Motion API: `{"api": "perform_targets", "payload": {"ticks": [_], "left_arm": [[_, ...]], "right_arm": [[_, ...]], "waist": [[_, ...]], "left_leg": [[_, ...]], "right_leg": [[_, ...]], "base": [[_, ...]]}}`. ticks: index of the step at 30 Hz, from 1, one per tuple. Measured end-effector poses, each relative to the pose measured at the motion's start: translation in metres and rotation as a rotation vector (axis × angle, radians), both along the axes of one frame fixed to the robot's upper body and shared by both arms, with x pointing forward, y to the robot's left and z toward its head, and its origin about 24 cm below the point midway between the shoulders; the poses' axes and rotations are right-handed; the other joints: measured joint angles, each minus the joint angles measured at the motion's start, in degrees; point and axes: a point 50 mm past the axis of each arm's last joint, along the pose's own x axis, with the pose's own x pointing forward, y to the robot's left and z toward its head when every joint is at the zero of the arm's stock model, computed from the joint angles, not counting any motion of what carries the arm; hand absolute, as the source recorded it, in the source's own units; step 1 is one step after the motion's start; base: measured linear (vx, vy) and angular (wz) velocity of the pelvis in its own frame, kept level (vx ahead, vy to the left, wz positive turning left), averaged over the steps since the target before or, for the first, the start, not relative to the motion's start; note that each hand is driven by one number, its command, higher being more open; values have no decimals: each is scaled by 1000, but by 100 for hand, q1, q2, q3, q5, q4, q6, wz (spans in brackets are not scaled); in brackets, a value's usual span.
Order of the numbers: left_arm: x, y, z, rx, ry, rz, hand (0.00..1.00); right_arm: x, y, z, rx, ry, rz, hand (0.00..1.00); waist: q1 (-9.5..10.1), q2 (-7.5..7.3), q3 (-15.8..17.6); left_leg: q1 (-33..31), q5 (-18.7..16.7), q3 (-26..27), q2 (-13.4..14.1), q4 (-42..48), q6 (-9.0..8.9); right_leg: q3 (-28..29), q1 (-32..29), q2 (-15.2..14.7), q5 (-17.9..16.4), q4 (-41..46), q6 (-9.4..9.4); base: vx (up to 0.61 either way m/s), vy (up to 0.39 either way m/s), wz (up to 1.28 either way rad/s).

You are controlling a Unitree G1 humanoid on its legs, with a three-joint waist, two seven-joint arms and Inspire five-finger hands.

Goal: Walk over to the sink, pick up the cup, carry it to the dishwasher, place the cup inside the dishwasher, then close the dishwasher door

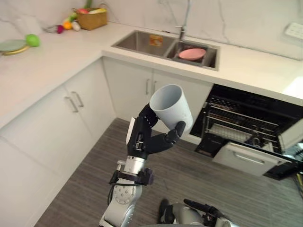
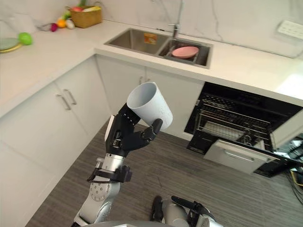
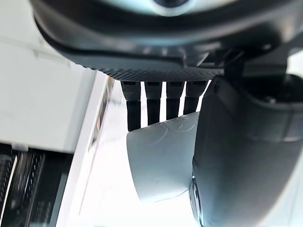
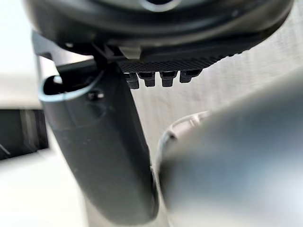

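Observation:
A pale grey cup [image 1: 171, 108] is held up in front of the white cabinets, tilted with its mouth toward the upper left. My left hand [image 1: 147, 137] is shut on it, thumb across the lower wall and fingers behind; in the left wrist view the cup [image 3: 161, 161] sits between them. To the right, under the counter, the dishwasher [image 1: 251, 118] stands open with dark racks showing and a white handled front panel [image 1: 246, 160] pulled out low. My right hand [image 1: 201, 208] hangs low at the bottom of the eye views, fingers relaxed and holding nothing.
The steel sink [image 1: 142, 41] is set in the white counter behind, with a pink plate [image 1: 191, 53] in its right basin. A wicker basket of fruit [image 1: 91, 19] and a green plate [image 1: 12, 46] sit on the left counter. Grey wood floor [image 1: 94, 179] lies between cabinets and dishwasher.

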Motion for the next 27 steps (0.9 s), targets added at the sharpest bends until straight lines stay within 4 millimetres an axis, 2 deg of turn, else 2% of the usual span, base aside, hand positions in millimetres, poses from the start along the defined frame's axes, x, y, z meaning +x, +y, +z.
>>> {"api": "perform_targets", "payload": {"ticks": [1, 2, 3, 4, 5, 6, 7, 8, 9, 10, 11, 12, 13, 14, 15, 16, 17, 19, 20, 21, 22, 23, 24, 25, 26, 27], "left_arm": [[-1, -2, 2, -24, -4, -8, 0], [-3, -2, 3, -42, -11, -16, 0], [-3, -2, 7, -65, -34, -36, 0], [-4, -3, 8, -74, -50, -58, 0], [-6, -5, 10, -80, -66, -94, 0], [-8, -5, 12, -87, -77, -113, 0], [-10, -7, 19, -109, -115, -147, 0], [-11, -8, 23, -122, -137, -158, 0], [-11, -9, 27, -132, -159, -175, 0], [-11, -11, 29, -133, -169, -185, 0], [-10, -16, 33, -146, -180, -210, 0], [-10, -22, 37, -158, -198, -243, 0], [-10, -25, 40, -160, -210, -260, 0], [-11, -29, 43, -160, -230, -286, 0], [-10, -31, 46, -150, -247, -301, 0], [-9, -31, 48, -150, -258, -303, 0], [-6, -31, 52, -153, -270, -295, 0], [-2, -28, 54, -157, -269, -266, 0], [-1, -26, 53, -157, -259, -257, 0], [-1, -24, 51, -157, -244, -256, 0], [-1, -23, 50, -154, -238, -253, 0], [-1, -20, 46, -139, -218, -239, 0], [-2, -19, 42, -121, -203, -227, 0], [-3, -18, 41, -110, -202, -219, 0], [-4, -16, 41, -92, -208, -201, 0], [-4, -11, 42, -74, -215, -174, 0]], "right_arm": [[-2, -5, 5, -43, -22, -19, 100], [-2, -8, 7, -62, -33, -27, 100], [1, -9, 9, -86, -46, -38, 100], [3, -10, 10, -100, -52, -46, 100], [4, -12, 11, -115, -58, -52, 100], [7, -12, 12, -122, -65, -53, 100], [18, -13, 16, -138, -97, -47, 100], [27, -12, 19, -147, -120, -38, 100], [37, -12, 23, -161, -148, -34, 100], [43, -11, 25, -169, -164, -34, 100], [51, -11, 30, -191, -195, -40, 100], [56, -12, 36, -220, -226, -58, 100], [59, -12, 39, -234, -239, -66, 100], [64, -12, 45, -258, -267, -84, 100], [70, -10, 51, -275, -294, -106, 100], [74, -10, 55, -288, -312, -117, 100], [80, -16, 66, -322, -356, -149, 100], [88, -28, 85, -386, -425, -210, 100], [91, -35, 96, -433, -464, -235, 100], [95, -38, 106, -474, -500, -240, 100], [98, -37, 111, -487, -520, -233, 100], [103, -37, 118, -512, -553, -211, 100], [107, -36, 124, -542, -577, -183, 100], [109, -34, 127, -554, -595, -165, 100], [113, -30, 134, -564, -632, -133, 100], [120, -24, 142, -567, -676, -96, 100]], "waist": [[53, 220, -5], [89, 246, -8], [98, 234, -10], [123, 204, 7], [170, 145, -17], [195, 111, -27], [255, 35, -53], [278, -18, -51], [283, -69, -21], [299, -111, -4], [297, -154, -6], [295, -139, -15], [297, -135, -20], [301, -155, -97], [280, -330, -194], [266, -406, -198], [256, -497, -222], [257, -515, -238], [273, -517, -237], [290, -525, -231], [287, -540, -222], [190, -549, -218], [111, -513, -267], [95, -484, -297], [81, -495, -362], [60, -553, -379]], "left_leg": [[-728, 1108, -292, 216, 1392, 341], [-1139, 1409, -560, 212, 2063, -32], [-1606, 1088, -749, -8, 2419, -295], [-1794, 831, -768, -202, 2212, -385], [-1945, 545, -657, -425, 1513, -453], [-1964, 453, -588, -521, 1021, -465], [-1978, 398, -613, -782, -433, -536], [-1988, 471, -744, -946, -1222, -610], [-2049, 700, -943, -1088, -1801, -676], [-2079, 931, -1029, -1167, -2015, -709], [-2139, 1360, -1118, -1245, -2418, -769], [-2192, 1764, -1114, -1221, -2632, -826], [-2201, 1976, -1096, -1185, -2653, -818], [-2176, 2376, -1013, -1109, -2596, -863], [-2183, 2206, -768, -1207, -2492, -747], [-2187, 2119, -662, -1247, -2440, -705], [-2179, 1921, -466, -1319, -2308, -602], [-1960, 1699, -197, -1423, -2307, -473], [-1714, 1565, -26, -1462, -2398, -415], [-1379, 1400, 171, -1473, -2520, -425], [-1174, 1337, 277, -1487, -2613, -374], [-729, 1286, 461, -1507, -2833, -366], [-395, 1304, 642, -1471, -3035, -381], [-313, 1295, 755, -1447, -3099, -400], [-240, 1272, 915, -1428, -3167, -432], [-200, 1244, 1051, -1416, -3202, -473]], "right_leg": [[116, 253, 229, -1, -290, -8], [273, 416, 361, -2, -475, -25], [449, 642, 423, 7, -700, -106], [601, 878, 447, 46, -950, -142], [831, 1207, 465, 210, -1328, -120], [971, 1358, 467, 255, -1498, -102], [1354, 1653, 447, 338, -1784, -70], [1589, 1755, 410, 340, -1855, -57], [1826, 1887, 367, 321, -1945, 3], [1979, 1969, 319, 298, -1999, 49], [2245, 2143, 247, 237, -2104, 155], [2466, 2308, 232, 165, -2171, 279], [2572, 2368, 231, 119, -2180, 354], [2775, 2401, 214, 1, -2160, 540], [2930, 2326, 16, -96, -2108, 709], [2958, 2298, -70, -127, -2090, 765], [2952, 2283, -230, -160, -2075, 834], [2809, 2264, -430, -166, -1842, 993], [2594, 2090, -511, -190, -1238, 1131], [2261, 1704, -611, -91, -237, 1433], [2076, 1452, -723, -3, 375, 1559], [1666, 1073, -943, -8, 1324, 1462], [1172, 807, -1179, -72, 1480, 1347], [880, 692, -1306, -63, 1287, 1316], [459, 553, -1448, -31, 691, 1269], [125, 521, -1495, 205, -106, 1099]], "base": [[198, -81, -64], [336, -25, -79], [387, 8, -75], [469, -10, -82], [407, -24, -70], [533, 6, -110], [471, 40, -116], [558, 103, -134], [356, 119, -101], [414, 175, -107], [401, 205, -107], [399, 223, -99], [501, 334, -96], [490, 360, -90], [471, 363, -85], [317, 286, -70], [257, 280, -69], [212, 260, -67], [158, 217, -75], [153, 206, -87], [155, 180, -94], [159, 161, -83], [150, 155, -77], [111, 121, -70], [108, 97, -68], [226, 50, -88]]}}
